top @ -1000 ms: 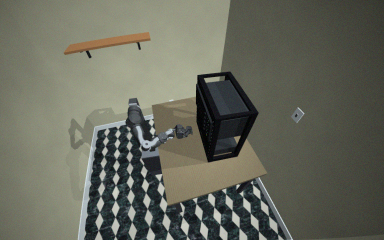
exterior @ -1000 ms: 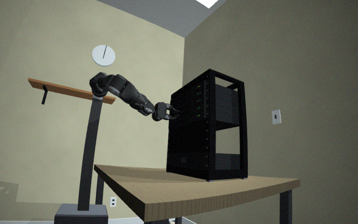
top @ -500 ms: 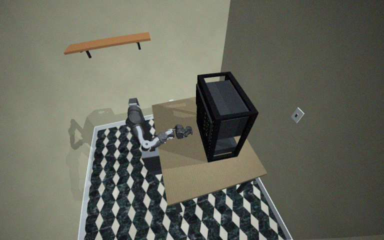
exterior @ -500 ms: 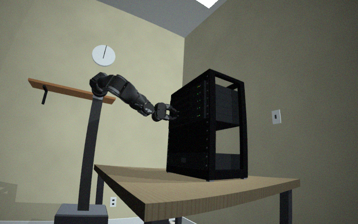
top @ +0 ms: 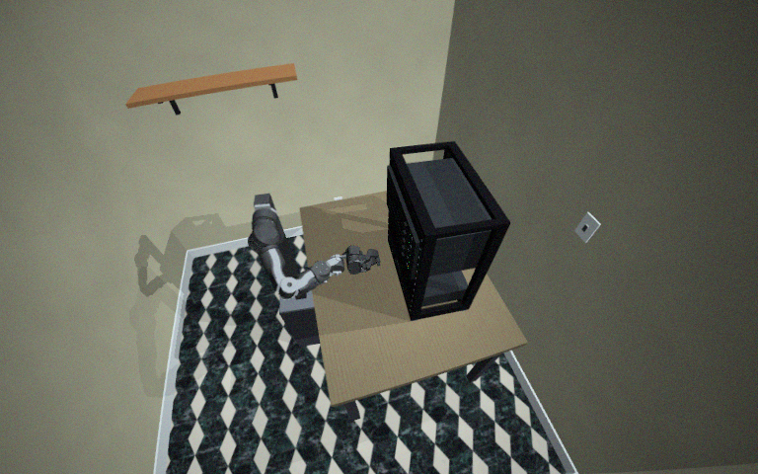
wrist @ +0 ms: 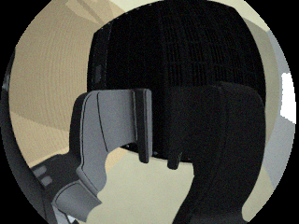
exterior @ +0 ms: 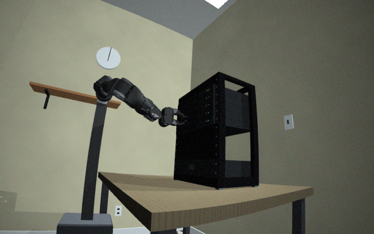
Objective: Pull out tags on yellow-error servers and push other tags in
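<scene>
The black server rack (top: pixel 441 229) stands on the wooden table, towards its far right side, and also shows in the exterior view (exterior: pixel 217 132). Small green lights (exterior: pixel 206 107) run down the right edge of its upper servers. The information tags and locate buttons are too small and dark to make out. My gripper (top: pixel 375 258) (exterior: pixel 184 118) is partly open with nothing between the fingers. It hovers just in front of the rack's front face, at the height of the upper servers. In the wrist view the fingertips point at the rack's dark grille (wrist: pixel 175 81).
The table (exterior: pixel 193 198) extends in front of and to the left of the rack. The arm's pedestal (exterior: pixel 85 220) stands at the table's left edge. A wooden wall shelf (top: pixel 212 85) and a clock (exterior: pixel 108 57) hang on the wall behind the arm.
</scene>
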